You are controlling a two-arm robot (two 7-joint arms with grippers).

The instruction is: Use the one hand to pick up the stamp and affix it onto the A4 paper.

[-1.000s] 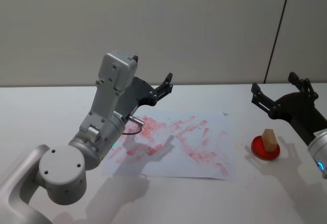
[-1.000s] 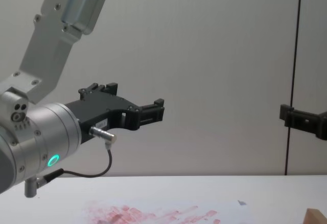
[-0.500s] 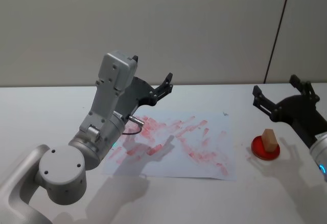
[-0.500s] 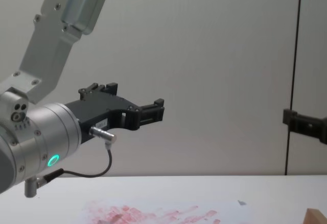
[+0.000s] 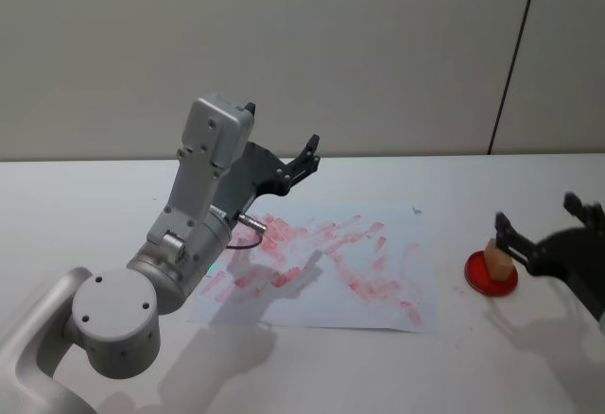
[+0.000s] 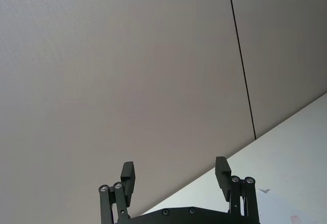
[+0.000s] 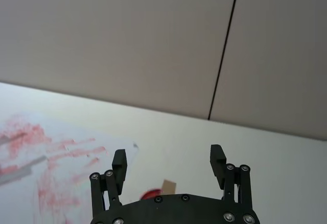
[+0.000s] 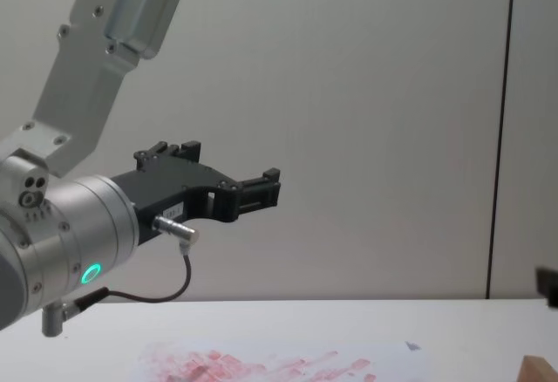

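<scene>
One stamp (image 5: 498,256) stands upright on one round red ink pad (image 5: 491,281), just right of the single A4 paper (image 5: 331,291). The right gripper (image 5: 537,217), fingers spread, hovers near the stamp. The left gripper (image 6: 174,168), likewise spread, hangs raised over the paper's far-left part.

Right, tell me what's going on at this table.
The right pincer is open and sits low beside the stamp, which stands on a red ink pad to the right of the A4 paper. It has not closed on the stamp. The paper already carries many red prints. The left pincer is parked, open, raised over the paper's left side.
</scene>
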